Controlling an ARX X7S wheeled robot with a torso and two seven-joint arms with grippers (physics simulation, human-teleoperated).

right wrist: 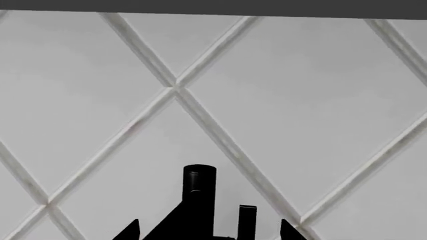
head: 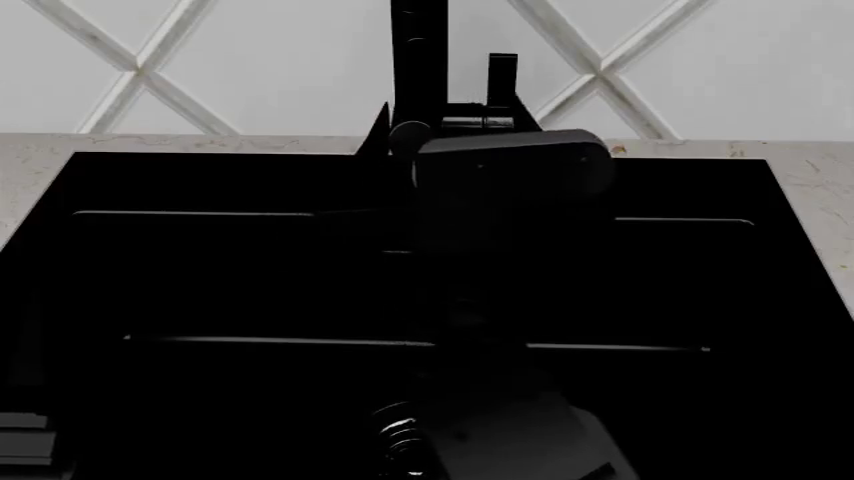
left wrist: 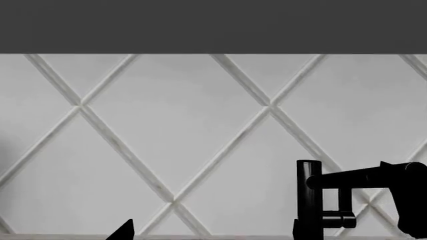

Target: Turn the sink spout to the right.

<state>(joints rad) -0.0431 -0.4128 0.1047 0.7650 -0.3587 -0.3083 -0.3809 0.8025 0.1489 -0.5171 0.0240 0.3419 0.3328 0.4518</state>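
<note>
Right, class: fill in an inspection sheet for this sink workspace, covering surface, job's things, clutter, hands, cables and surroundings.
Surface: pale marbled stone counter rimming the basin; what shows of it is bare.
Job's things: large black rectangular sink; matte black tubular spout branching sideways off its tall thin black post; short black side lever beside the post.
Clutter: nothing seen.
Hands: right hand open, fingertips either side of the post; left hand open, holding nothing, off to one side of the post.
Cables: nothing seen.
Surroundings: white diamond-tiled wall behind the counter.
</note>
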